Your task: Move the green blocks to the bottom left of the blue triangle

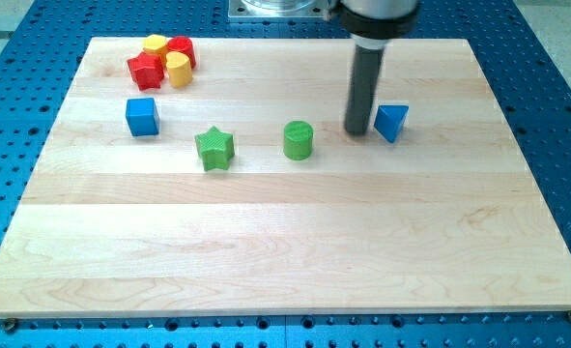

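Two green blocks wait mid-board, toward its top edge, left of the blue triangle [391, 122].

You have no hand here: my tip [358, 131] holds nothing and stands just left of the triangle. The green cylinder [298, 140] and green star [214, 148] look small, rigid and light, likely sliding easily; push each low on its left side. The star's points may turn it.

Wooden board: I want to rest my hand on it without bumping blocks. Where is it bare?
Bare: the whole stretch below the green star and green cylinder, and right of the blue triangle. Crowded: the red and yellow cluster at top left, and my tip beside the triangle.
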`<state>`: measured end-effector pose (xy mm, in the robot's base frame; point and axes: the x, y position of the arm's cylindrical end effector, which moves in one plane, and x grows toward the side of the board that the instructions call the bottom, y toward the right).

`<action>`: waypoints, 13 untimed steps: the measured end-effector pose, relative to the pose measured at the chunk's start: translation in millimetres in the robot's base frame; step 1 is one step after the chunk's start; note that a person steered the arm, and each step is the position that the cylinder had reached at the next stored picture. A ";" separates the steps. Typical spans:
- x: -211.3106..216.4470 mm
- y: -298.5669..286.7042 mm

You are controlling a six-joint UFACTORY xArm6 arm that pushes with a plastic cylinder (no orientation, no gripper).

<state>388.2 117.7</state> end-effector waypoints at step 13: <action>41.6 59.6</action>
<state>429.9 177.3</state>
